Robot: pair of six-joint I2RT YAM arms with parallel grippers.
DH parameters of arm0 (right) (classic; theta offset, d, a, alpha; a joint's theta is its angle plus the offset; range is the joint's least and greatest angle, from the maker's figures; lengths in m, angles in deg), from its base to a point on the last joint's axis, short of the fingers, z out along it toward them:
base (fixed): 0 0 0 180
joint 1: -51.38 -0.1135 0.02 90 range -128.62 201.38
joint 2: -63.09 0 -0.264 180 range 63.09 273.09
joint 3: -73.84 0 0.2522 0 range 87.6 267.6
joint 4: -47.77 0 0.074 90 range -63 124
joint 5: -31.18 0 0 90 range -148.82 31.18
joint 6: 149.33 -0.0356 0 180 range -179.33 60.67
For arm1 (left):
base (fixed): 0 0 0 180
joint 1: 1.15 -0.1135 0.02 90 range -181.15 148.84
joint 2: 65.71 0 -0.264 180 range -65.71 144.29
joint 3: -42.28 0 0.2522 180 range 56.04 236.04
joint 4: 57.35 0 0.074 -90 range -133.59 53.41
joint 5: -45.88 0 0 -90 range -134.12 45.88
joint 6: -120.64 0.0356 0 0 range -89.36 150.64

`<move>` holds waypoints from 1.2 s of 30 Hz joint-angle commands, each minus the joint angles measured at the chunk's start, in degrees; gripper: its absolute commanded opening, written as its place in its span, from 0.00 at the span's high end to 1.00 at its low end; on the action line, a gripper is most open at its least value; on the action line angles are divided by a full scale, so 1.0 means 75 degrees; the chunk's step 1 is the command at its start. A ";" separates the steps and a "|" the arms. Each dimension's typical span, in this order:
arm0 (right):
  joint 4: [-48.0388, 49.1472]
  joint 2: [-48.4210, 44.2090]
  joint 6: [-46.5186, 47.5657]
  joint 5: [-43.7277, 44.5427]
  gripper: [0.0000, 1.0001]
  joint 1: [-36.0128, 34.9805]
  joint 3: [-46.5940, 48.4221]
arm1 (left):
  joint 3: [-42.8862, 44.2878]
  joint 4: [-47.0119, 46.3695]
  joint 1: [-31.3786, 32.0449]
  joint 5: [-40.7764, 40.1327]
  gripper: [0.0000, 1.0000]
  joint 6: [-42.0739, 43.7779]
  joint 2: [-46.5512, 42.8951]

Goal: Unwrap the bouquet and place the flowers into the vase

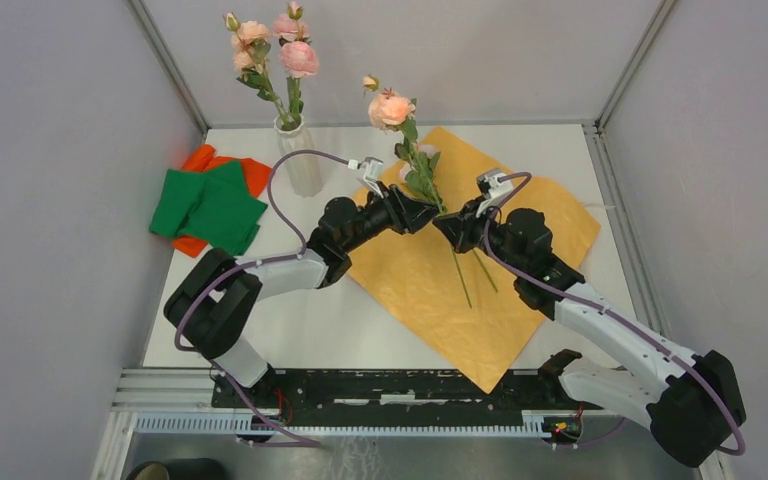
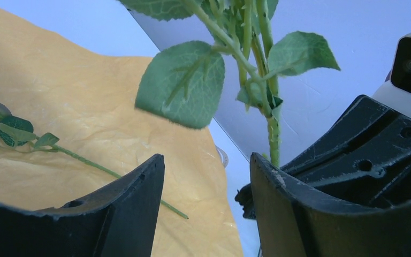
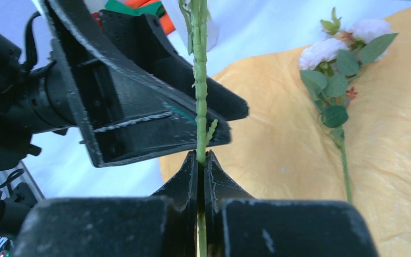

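My right claw pinches a rose stem upright over the orange paper; left claw gapes wide just beside it. Thin, bendy, light: I'd grip low on the stem. The vase stands at eleven o'clock.

This is a robotics lab test cell. Plain grey panel walls, held in aluminium frame posts, box in a white worktop on three sides. Two jointed robot arms, the left arm and the right arm, are bolted to a black mounting rail at the near edge. A slotted cable duct runs just below the rail, and purple cables loop along the links. Each wrist carries a small white camera module. The worktop holds a few props: flowers, a vase, an orange paper sheet and folded cloths.
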 commanded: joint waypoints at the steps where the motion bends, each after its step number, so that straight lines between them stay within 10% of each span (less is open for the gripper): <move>1: -0.0159 -0.0706 0.0278 0.0936 1.00 -0.0011 0.0335 | -0.0157 0.0419 0.0058 -0.0240 0.34 0.0516 -0.0690; 16: -0.0064 -0.0458 0.0383 0.1141 1.00 0.0088 0.0204 | -0.0301 0.0915 -0.0006 -0.0105 0.33 0.0640 -0.1798; 36: 0.0052 -0.0545 0.0332 0.0474 1.00 0.0076 -0.0027 | 0.1383 -0.0160 0.0120 0.0590 0.33 0.0226 0.0687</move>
